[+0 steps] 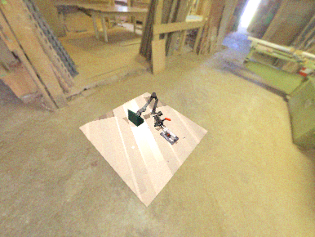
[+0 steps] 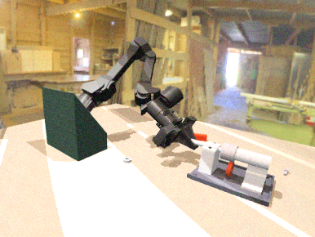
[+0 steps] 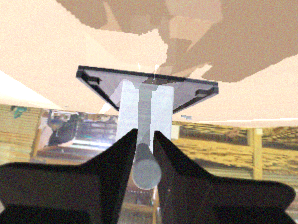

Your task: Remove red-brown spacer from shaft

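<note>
My gripper [image 2: 196,143] [image 3: 145,134] is shut on the pale shaft [image 3: 147,175], near its free end. The shaft runs from the fingers into the white post [image 2: 209,158] [image 3: 130,107] on the dark base [image 2: 195,176] [image 3: 102,86]. Beyond the post, a wider grey collar [image 2: 229,152] and a pale cylinder [image 2: 255,158] lie in line, over a white block [image 2: 255,178]. The red-brown spacer [image 2: 230,168] shows as a thin upright disc below the collar, between the post and the block; whether it touches the base is unclear. The wrist view hides it.
A dark green wedge-shaped block [image 1: 135,118] [image 2: 75,124] stands by the arm. A small pale ring [image 2: 127,159] lies on the table left of the base, and a small grey piece [image 2: 286,172] lies to its right. An orange-red part [image 1: 167,119] [image 2: 201,136] shows just behind the fingers.
</note>
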